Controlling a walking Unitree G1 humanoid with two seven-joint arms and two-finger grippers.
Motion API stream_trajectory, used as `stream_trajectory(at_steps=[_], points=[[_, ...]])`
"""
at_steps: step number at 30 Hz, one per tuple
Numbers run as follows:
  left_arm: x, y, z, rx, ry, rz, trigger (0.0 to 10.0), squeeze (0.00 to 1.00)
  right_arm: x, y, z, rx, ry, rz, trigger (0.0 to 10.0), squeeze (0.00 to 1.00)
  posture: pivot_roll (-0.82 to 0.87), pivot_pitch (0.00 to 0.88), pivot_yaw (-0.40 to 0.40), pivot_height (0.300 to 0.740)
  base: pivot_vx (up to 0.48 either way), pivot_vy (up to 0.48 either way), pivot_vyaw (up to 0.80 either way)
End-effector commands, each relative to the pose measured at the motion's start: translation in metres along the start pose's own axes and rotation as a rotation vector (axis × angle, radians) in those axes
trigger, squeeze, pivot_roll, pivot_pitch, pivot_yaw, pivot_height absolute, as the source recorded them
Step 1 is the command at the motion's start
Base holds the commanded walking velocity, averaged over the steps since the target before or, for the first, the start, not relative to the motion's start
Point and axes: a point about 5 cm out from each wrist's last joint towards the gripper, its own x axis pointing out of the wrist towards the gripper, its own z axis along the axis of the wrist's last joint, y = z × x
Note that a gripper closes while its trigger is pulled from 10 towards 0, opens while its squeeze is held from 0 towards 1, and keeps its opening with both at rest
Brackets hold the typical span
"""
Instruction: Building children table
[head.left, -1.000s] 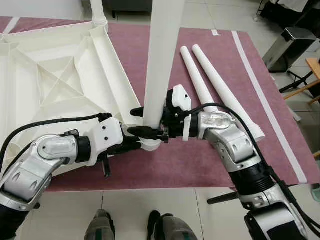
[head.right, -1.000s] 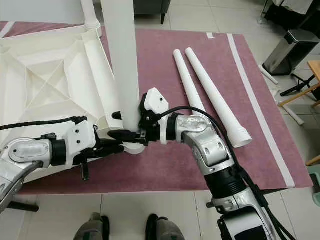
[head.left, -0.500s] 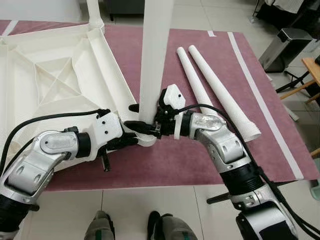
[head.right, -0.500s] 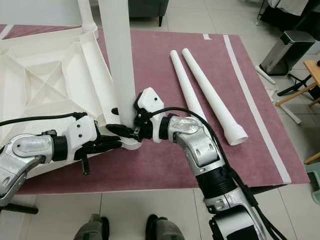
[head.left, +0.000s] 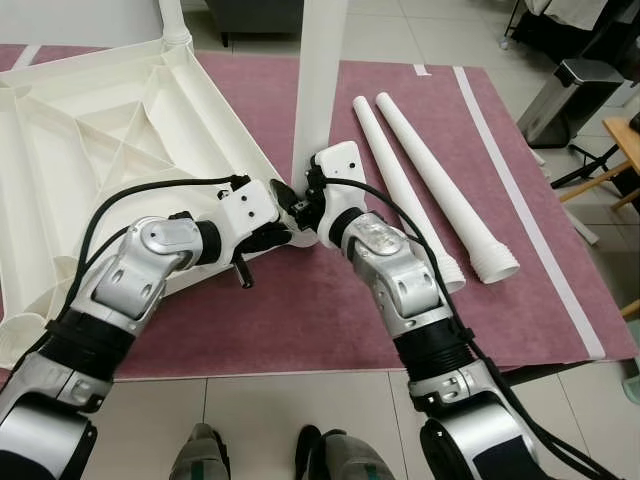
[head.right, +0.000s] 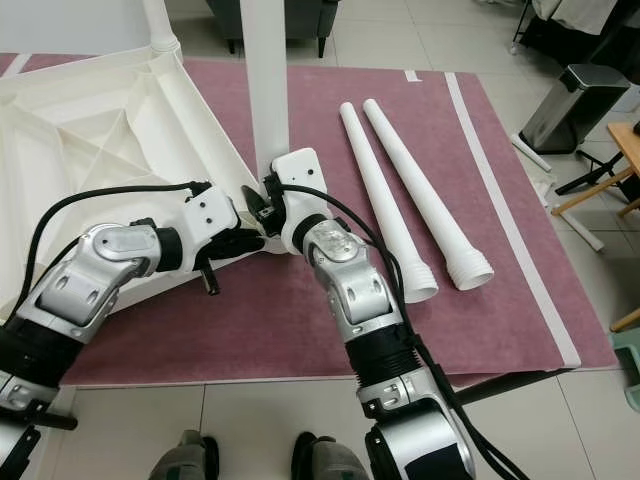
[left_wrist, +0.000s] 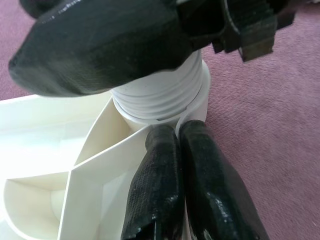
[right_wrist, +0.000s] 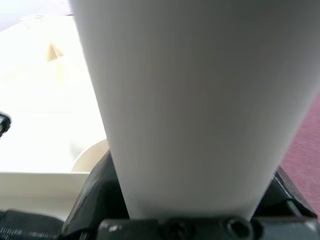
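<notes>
Purple cloth (head.left: 300, 320) is covering a table on grey tiles. On it, the ribbed white plastic tabletop (head.left: 90, 150) is lying upside down. The right gripper (head.left: 300, 205) is hugging a smooth round leg (head.left: 318, 80) standing in the corner socket. The left gripper (left_wrist: 180, 150), fingers together, is pressing there. Two legs (head.left: 420, 170) are lying beside.

The upright table leg (head.left: 318, 80) runs out of the picture's top edge, so its upper end is unseen. Its lower end, where it meets the corner of the upturned tabletop (head.left: 100, 130), is covered by the right gripper (head.right: 268, 205) and the left gripper (head.left: 290, 215) (their fingertips are lost among wrist housings). The tabletop is cut off at the left edge. A second standing leg (head.left: 172, 18) shows just its base. In the right wrist view the leg is blurred.
</notes>
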Motion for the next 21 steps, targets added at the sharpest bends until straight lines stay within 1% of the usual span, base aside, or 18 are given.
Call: stream_trajectory(at_steps=[1,3,7,8,9,10,12,14,15,16,18,19,20,21], points=[[0.002,0.012,0.007,0.029,-0.012,0.160,0.0,0.00,-0.001,-0.004,-0.040,-0.020,0.226,-0.100,0.0,0.00,0.12,0.164,-0.037,0.740,0.000,0.000,0.00],[0.005,0.015,0.009,0.031,-0.018,0.171,0.0,0.00,0.002,0.001,-0.036,0.000,0.210,-0.120,0.0,0.00,0.13,0.165,-0.036,0.740,0.000,0.000,0.00],[0.006,0.015,0.009,0.034,-0.023,0.168,0.0,0.00,0.003,0.003,-0.034,0.002,0.201,-0.118,0.0,0.00,0.13,0.165,-0.036,0.740,0.000,0.000,0.00],[0.004,0.014,0.010,0.041,-0.033,0.157,0.0,0.00,0.004,0.008,-0.027,-0.030,0.142,-0.080,10.0,0.00,0.13,0.171,-0.040,0.740,0.000,0.000,0.00],[0.004,0.014,0.010,0.041,-0.033,0.157,0.0,0.00,0.004,0.008,-0.027,-0.030,0.142,-0.080,10.0,0.00,0.13,0.171,-0.040,0.740,0.000,0.000,0.00],[0.003,0.013,0.010,0.044,-0.036,0.152,0.0,0.00,0.004,0.009,-0.025,-0.024,0.123,-0.069,10.0,1.00,0.13,0.175,-0.043,0.740,0.000,0.000,0.00],[0.003,0.013,0.010,0.046,-0.039,0.148,0.0,0.00,0.005,0.009,-0.024,-0.017,0.112,-0.066,10.0,1.00,0.13,0.175,-0.043,0.740,0.000,0.000,0.00],[0.002,0.011,0.010,0.050,-0.044,0.138,0.0,0.00,0.005,0.011,-0.016,0.008,0.061,-0.020,10.0,1.00,0.13,0.175,-0.043,0.740,0.000,0.000,0.00],[0.002,0.010,0.010,0.053,-0.049,0.130,0.0,0.00,0.005,0.012,-0.011,0.011,0.030,0.013,10.0,0.00,0.13,0.176,-0.042,0.740,0.000,0.000,0.00],[0.002,0.010,0.010,0.053,-0.049,0.130,0.0,0.00,0.005,0.012,-0.011,0.011,0.030,0.013,10.0,0.00,0.13,0.176,-0.042,0.740,0.000,0.000,0.00],[0.000,0.007,0.011,0.062,-0.061,0.111,0.0,0.00,0.002,0.012,-0.002,0.004,-0.024,0.078,10.0,0.00,0.13,0.176,-0.041,0.740,0.000,0.000,0.00],[0.000,0.007,0.011,0.062,-0.061,0.111,0.0,0.00,0.002,0.012,-0.002,0.004,-0.024,0.078,10.0,0.00,0.13,0.176,-0.041,0.740,0.000,0.000,0.00],[-0.004,0.002,0.012,0.075,-0.075,0.078,0.0,0.00,-0.003,0.009,0.003,-0.006,-0.057,0.150,10.0,0.00,0.13,0.176,-0.039,0.740,0.000,0.000,0.00],[-0.004,0.002,0.012,0.075,-0.075,0.078,0.0,0.00,-0.003,0.009,0.003,-0.006,-0.057,0.150,10.0,0.00,0.13,0.176,-0.039,0.740,0.000,0.000,0.00]])
